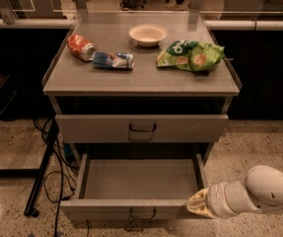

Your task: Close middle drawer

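Note:
The middle drawer [141,209] is pulled far out below the top drawer, its grey inside empty. Its low front panel carries a small dark U-shaped handle [142,213]. My gripper [196,207], on a white arm coming in from the right, is at the right end of that front panel, at or touching the corner. The taller-fronted top drawer [96,128] with the larger handle is nearly shut above it. The lowest drawer is out of view.
On the cabinet top [141,80] lie a crushed red can [80,47], a blue can [113,60], a white bowl [148,34] and a green chip bag [190,56]. Cables and a black stand leg [42,177] are on the floor at the left.

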`<state>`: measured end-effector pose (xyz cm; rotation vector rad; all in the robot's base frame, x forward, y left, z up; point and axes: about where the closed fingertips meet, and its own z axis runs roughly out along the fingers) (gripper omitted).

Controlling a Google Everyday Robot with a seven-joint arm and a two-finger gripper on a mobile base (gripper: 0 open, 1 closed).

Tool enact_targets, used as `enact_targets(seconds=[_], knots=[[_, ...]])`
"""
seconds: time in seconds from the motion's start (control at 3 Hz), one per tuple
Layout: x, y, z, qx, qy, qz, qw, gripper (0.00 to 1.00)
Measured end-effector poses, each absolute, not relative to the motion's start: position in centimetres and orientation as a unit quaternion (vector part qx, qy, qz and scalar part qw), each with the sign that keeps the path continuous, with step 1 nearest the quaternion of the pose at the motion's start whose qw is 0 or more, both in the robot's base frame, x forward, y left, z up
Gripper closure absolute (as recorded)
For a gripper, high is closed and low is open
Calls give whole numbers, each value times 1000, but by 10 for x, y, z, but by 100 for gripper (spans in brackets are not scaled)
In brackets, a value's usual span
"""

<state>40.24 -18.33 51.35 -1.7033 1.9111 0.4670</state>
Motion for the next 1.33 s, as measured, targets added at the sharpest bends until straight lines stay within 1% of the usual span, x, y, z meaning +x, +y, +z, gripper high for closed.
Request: enact_targets(seconds=[0.33, 1.0, 1.33], knots=[[402, -176, 480, -627, 714, 190, 248, 100], [386, -133, 440, -637, 698, 238, 224, 100], [394, -124, 423, -642, 693, 235, 229, 97]])
